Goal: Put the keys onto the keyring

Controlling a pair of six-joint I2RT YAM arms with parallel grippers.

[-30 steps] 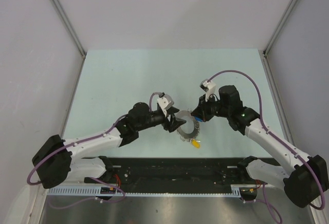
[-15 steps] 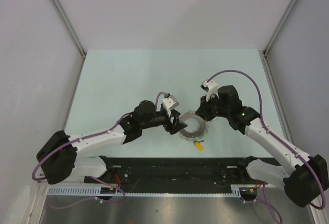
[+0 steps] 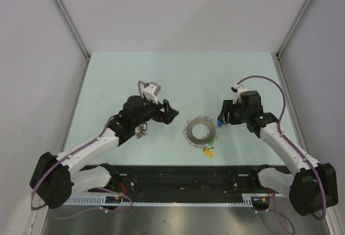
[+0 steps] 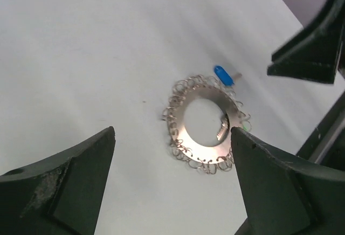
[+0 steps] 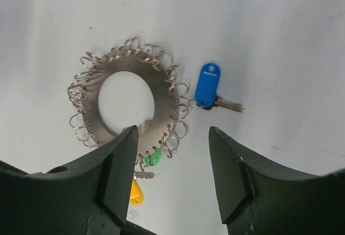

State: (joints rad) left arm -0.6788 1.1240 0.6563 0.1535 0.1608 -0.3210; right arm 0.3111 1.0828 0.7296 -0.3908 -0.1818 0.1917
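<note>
The keyring, a flat silvery ring fringed with small wire loops, lies on the pale table between both arms. A blue-tagged key lies against its right edge, touching the loops. A green tag and a yellow-tagged key sit at the ring's near edge, with the yellow tag also visible from above. My left gripper hangs open to the ring's left, holding nothing. My right gripper is open just right of the ring, above the blue key, also holding nothing. The keyring shows between my left fingers.
Grey walls with metal corner posts enclose the table on three sides. A black rail with the arm bases runs along the near edge. The right gripper's dark fingers show at the top right of the left wrist view.
Both grippers have opened and drawn away from the keyring, the left one to the left, the right one to the right. The ring now lies free on the table.
</note>
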